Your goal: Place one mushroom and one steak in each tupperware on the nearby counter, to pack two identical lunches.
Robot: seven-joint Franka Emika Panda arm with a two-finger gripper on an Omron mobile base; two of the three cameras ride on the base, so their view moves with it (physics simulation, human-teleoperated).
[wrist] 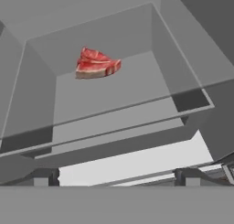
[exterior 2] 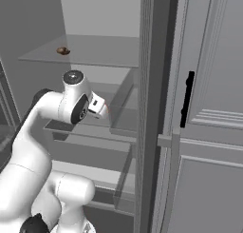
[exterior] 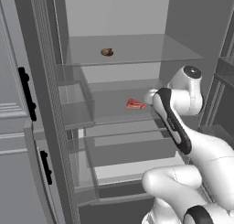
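Grey open fridge (exterior: 137, 17) (glass shelves (exterior: 137, 51)), panelled doors (exterior 2: 213, 84)

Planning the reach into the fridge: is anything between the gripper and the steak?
Nothing visible blocks it. In the hand view the steak lies alone near the middle of its shelf, with bare shelf between it and the open gripper, which is aimed at it.

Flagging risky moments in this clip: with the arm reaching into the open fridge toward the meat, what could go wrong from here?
1. The steak looks like two slabs stacked or overlapping; a pinch might lift both or drop one.
2. The meat lies about midway back on the shelf, so the open hand could clip the shelf's front edge going in.
3. The mushroom sits on the higher shelf, so reaching it later means working around that shelf.
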